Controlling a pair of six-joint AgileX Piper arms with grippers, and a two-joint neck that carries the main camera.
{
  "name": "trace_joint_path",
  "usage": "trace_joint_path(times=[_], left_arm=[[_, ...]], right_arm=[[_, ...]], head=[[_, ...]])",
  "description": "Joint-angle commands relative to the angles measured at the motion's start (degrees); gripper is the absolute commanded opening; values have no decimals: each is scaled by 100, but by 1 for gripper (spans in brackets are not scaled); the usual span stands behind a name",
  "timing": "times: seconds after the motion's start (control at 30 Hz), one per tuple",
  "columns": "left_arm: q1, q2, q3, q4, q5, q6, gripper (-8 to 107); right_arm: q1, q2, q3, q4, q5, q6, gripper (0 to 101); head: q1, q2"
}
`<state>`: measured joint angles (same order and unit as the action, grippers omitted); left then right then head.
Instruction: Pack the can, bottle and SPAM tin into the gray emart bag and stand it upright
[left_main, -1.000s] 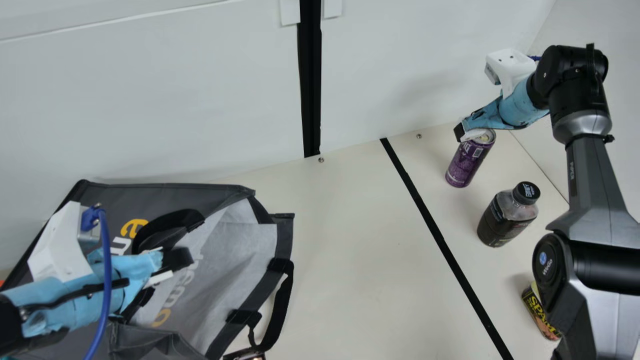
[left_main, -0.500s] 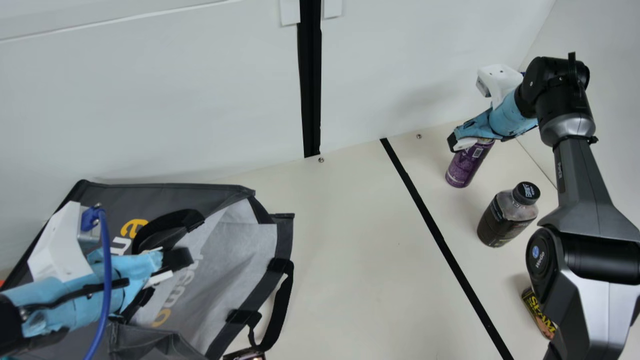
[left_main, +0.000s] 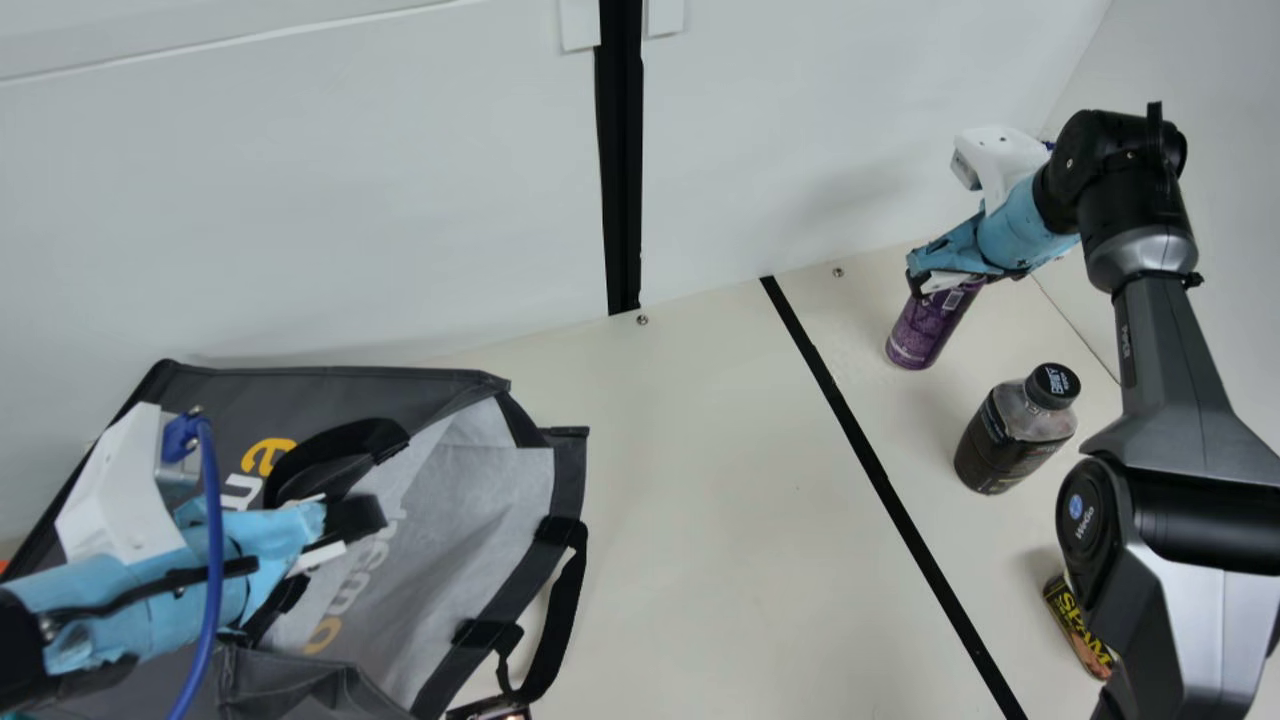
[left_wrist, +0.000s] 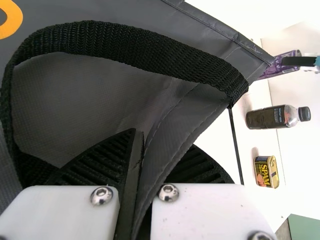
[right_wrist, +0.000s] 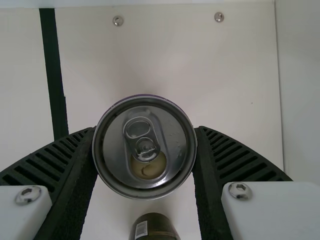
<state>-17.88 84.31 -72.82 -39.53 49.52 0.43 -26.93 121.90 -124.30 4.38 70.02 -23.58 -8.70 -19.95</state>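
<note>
I hold the gray emart bag (left_main: 330, 390) by its edge, pinched in the left gripper (left_wrist: 162, 140), presumably to keep its mouth spread toward the table's middle for loading. I close the right gripper (right_wrist: 145, 131) around the upper end of the can (left_main: 925, 330), one finger per side; this grip should suit a lift and mouth-first entry. I cannot tell whether the can's base touches the table. The bottle (left_main: 1010, 440) and SPAM tin (left_main: 1078, 630) stand apart, outside the bag, awaiting packing.
</note>
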Motion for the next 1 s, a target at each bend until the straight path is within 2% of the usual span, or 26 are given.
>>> trace_joint_path(times=[0.0, 0.33, 0.97], left_arm=[[0, 0, 0, 0, 0, 0, -8], [0, 0, 0, 0, 0, 0, -8], [0, 0, 0, 0, 0, 0, -8]], right_arm=[[-1, -38, -10, 34, -12, -79, 0], [25, -557, 279, 200, -12, -482, 0], [368, -1904, 1523, 531, -12, -1301, 0]], head=[[-130, -5], [-130, -5], [-130, -5]])
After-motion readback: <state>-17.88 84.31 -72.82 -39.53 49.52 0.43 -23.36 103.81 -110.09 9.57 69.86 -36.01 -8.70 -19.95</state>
